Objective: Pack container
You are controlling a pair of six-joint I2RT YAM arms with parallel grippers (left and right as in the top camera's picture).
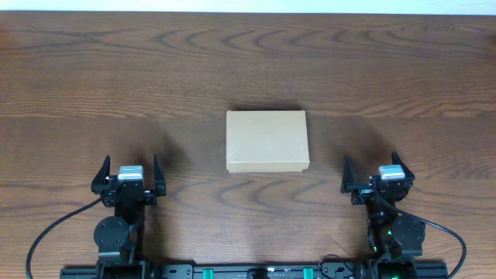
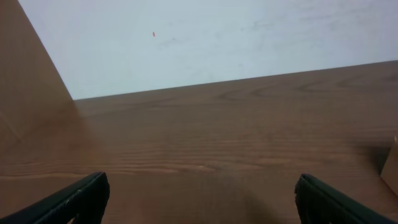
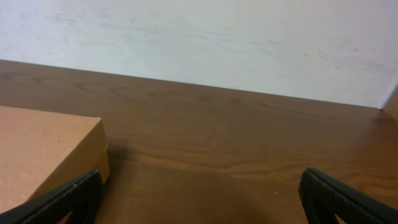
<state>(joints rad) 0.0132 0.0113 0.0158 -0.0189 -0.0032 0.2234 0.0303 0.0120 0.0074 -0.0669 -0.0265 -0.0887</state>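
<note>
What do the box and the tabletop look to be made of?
The container: cardboard by the look, tan, matte and unprinted, with a thin folded edge showing along its near side. The table: dark brown wood or a wood-look laminate. The grain pattern is clear, but the smooth surface leaves open which it is.

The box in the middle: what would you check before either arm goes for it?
1. Left gripper open, holding nothing: ok.
2. Right gripper open, holding nothing: ok.
3. Both grippers apart from the box: ok.
4. Box flat on the table, between the two arms: ok.
5. Lid down: ok.
6. What is inside the box: cannot tell.
</note>
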